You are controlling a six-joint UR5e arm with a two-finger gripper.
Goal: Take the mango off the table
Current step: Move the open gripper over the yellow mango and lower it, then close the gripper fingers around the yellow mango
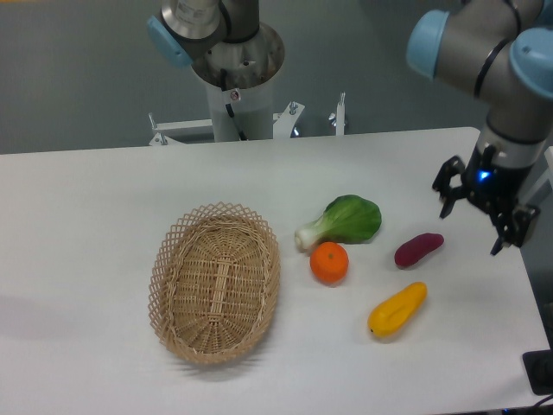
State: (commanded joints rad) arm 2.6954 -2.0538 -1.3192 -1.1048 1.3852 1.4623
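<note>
My hand (472, 220) hangs at right of frame, fingers apart, holding nothing. The glossy yellow elongated mango (397, 310) lies lower right on the white table (86, 199), below the purple sweet potato (418, 250).

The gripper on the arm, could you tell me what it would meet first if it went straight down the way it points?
Probably bare table near the right edge. The open gripper hangs right of the sweet potato and up-right of the mango, so it seems to miss both, though depth is unclear from one view.
</note>
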